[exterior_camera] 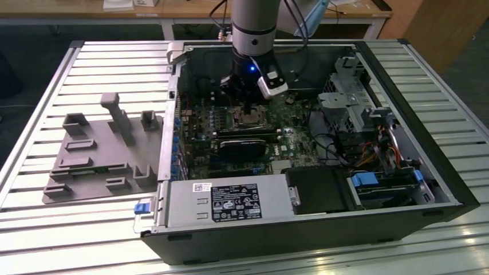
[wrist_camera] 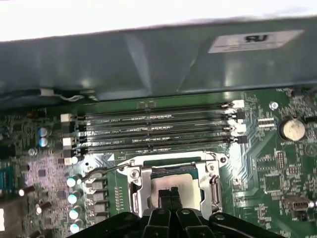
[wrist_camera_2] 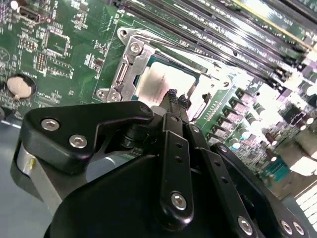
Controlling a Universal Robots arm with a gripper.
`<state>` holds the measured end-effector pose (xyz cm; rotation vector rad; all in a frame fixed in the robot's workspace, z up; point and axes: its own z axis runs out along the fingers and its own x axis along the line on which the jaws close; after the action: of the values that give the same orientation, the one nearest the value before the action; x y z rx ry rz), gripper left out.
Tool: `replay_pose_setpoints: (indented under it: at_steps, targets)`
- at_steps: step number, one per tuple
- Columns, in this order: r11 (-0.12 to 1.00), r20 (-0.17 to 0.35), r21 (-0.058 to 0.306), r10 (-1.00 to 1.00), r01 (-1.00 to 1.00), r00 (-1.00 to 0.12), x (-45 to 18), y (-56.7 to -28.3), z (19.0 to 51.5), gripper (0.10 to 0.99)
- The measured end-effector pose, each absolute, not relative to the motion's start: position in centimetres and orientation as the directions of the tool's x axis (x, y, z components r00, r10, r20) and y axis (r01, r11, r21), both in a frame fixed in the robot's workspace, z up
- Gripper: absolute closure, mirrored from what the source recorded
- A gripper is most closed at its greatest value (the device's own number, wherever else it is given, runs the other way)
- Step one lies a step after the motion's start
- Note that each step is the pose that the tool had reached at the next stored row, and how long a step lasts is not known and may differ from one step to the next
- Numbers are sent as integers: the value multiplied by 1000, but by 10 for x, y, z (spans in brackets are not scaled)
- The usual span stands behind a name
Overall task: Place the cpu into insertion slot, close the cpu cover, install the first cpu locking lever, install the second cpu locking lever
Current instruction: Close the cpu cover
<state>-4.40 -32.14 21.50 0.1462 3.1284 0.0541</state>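
Note:
The cpu (wrist_camera: 192, 189) lies flat in its socket on the green motherboard, its pale silver top (wrist_camera_2: 151, 82) showing through the window of the cpu cover (wrist_camera: 135, 191). The silvery cover frame (wrist_camera_2: 130, 62) lies down around the chip. A thin wire lever (wrist_camera: 101, 170) sticks out sideways from one corner of the socket. My gripper (wrist_camera: 171, 194) is shut, its two black fingertips (wrist_camera_2: 172, 95) pressed together with nothing between them, right over the middle of the cpu top. In the exterior view the gripper (exterior_camera: 248, 110) hangs straight down into the open computer case.
Long memory slots (wrist_camera: 153, 129) run beside the socket, below the case wall (wrist_camera: 148, 59). A coin battery (wrist_camera: 291, 129) sits further along the board. A black rectangular block (exterior_camera: 244, 146) lies close to the socket, with drive cages (exterior_camera: 359, 109) and a power supply (exterior_camera: 221, 203) around. A grey fixture (exterior_camera: 99, 154) rests outside the case.

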Motion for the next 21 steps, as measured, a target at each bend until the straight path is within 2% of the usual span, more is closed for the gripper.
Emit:
replay_pose_setpoints:
  at_steps: [10,21]
  targets:
    - [998,-23,32,63,62,-998,-47,-326,215,984]
    - [992,-23,31,122,121,-992,-53,-326,213,984]
